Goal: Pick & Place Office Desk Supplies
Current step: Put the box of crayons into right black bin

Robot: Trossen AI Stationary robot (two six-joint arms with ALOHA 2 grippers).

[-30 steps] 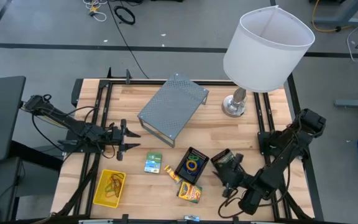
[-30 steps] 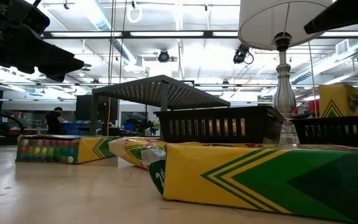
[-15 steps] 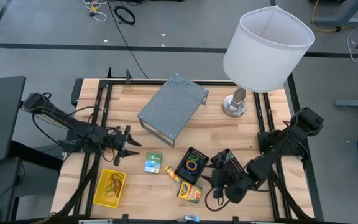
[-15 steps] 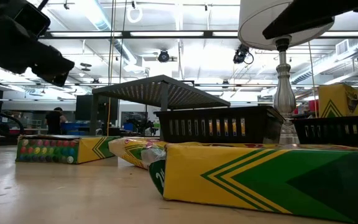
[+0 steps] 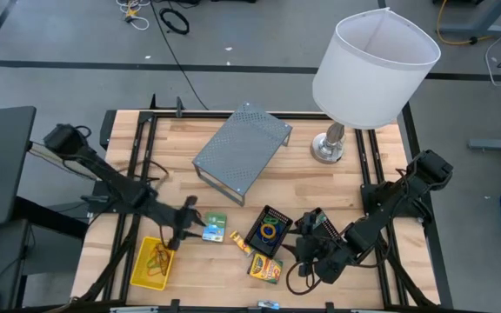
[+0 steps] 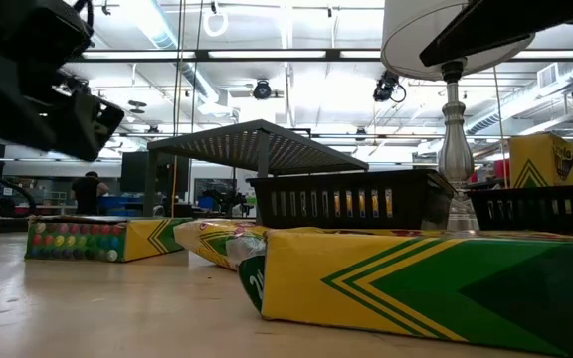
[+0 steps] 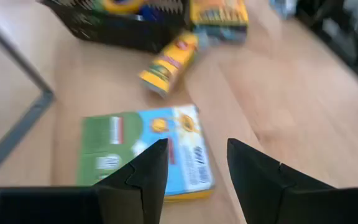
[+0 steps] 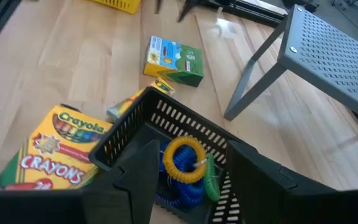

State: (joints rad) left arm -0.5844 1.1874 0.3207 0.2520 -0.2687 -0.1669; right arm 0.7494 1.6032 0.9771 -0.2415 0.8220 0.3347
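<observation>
Supplies lie along the near half of my table [image 5: 337,187]. My left gripper [image 5: 197,225] hangs just at nine o'clock of the green-white packet [image 5: 214,227], its fingers [image 7: 143,180] spread with empty air between them and the packet [image 7: 143,155] flat on the wood just past the tips. At seven o'clock from that gripper sits the yellow basket [image 5: 151,263] with loose bands [image 5: 156,256] in it.

My right gripper [image 5: 310,246] sits over the four-o'clock corner of the black tray [image 5: 269,230], fingers apart and gripping nothing. Between those fingers I look down into the tray [image 8: 143,127], where yellow, blue and green loops [image 8: 185,163] lie in a heap. A crayon box [image 5: 266,269] lies just at six o'clock of the tray, and a smaller crayon pack [image 5: 240,243] lies at its eight-o'clock corner, between tray and packet.

Toward twelve o'clock stands a grey perforated shelf [image 5: 242,149] on legs, well apart from the supplies. At two o'clock is the lamp [image 5: 374,63], its base [image 5: 327,149] on the wood.

From table height a crayon box [image 6: 436,283] fills the foreground, another [image 6: 102,239] lies farther off, and a second black tray [image 6: 545,209] shows at the edge. A person [image 6: 88,193] stands far back in the room.
</observation>
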